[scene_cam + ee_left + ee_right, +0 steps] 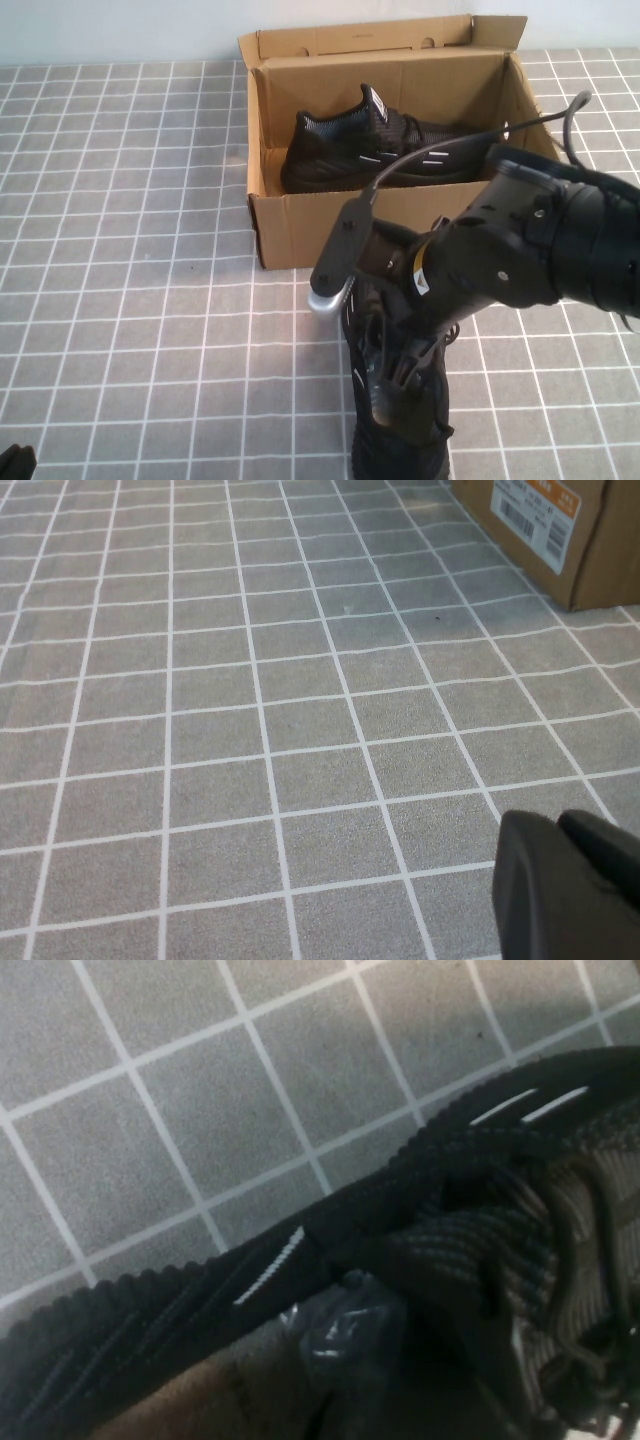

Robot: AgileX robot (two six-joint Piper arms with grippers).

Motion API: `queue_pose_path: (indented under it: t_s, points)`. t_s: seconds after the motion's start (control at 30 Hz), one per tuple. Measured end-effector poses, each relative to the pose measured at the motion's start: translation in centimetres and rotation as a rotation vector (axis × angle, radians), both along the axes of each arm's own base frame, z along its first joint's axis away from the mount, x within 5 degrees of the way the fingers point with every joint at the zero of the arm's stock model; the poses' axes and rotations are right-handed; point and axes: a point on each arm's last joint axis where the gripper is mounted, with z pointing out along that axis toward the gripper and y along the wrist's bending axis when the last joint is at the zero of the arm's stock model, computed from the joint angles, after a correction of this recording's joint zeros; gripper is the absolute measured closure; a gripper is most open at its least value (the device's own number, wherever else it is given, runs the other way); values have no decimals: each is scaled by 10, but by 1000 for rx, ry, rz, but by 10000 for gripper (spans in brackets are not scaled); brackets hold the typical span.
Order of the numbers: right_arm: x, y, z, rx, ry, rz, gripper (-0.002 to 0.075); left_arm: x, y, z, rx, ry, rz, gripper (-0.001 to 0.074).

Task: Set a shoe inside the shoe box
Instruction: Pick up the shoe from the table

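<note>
The brown shoe box [300,225] stands open at the back of the table, its flap lid raised. One black sneaker [370,150] lies inside it on its sole. The second black shoe [396,450] is at the front centre, toe towards the box. My right gripper [398,385] reaches down into this shoe's opening and is closing on its side wall at the collar. The right wrist view shows that shoe [420,1190] up close, with its white dashes and laces. My left gripper [562,832] is shut and empty, low at the front left corner [15,462].
The table is covered by a grey cloth with a white grid [130,250]. The box corner with a printed label [545,520] shows in the left wrist view. The right arm's cable [450,150] arcs over the box.
</note>
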Motion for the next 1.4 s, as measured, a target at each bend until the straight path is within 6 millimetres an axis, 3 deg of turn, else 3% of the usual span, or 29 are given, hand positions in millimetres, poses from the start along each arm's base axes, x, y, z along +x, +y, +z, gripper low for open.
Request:
queue_pose_path:
  t_s: [0.17,0.3,0.47,0.57,0.7,0.9,1.27,1.4]
  points:
    - [1,1,-7,-15,18,-4,375,0,0,0,0,0,0,736]
    - [1,1,-8,-11,36,-37,478,0,0,0,0,0,0,736]
    - [1,0,-8,-14,38,-49,665,0,0,0,0,0,0,736]
    - [1,0,-8,-16,36,-48,717,0,0,0,0,0,0,736]
    - [-3,-2,-1,7,48,-59,730,0,0,0,0,0,0,736]
    - [-22,-16,36,87,75,-86,731,0,0,0,0,0,0,736]
    - [-77,-70,122,228,-17,-60,731,0,0,0,0,0,0,736]
    - [-92,-83,136,268,-28,-56,731,0,0,0,0,0,0,736]
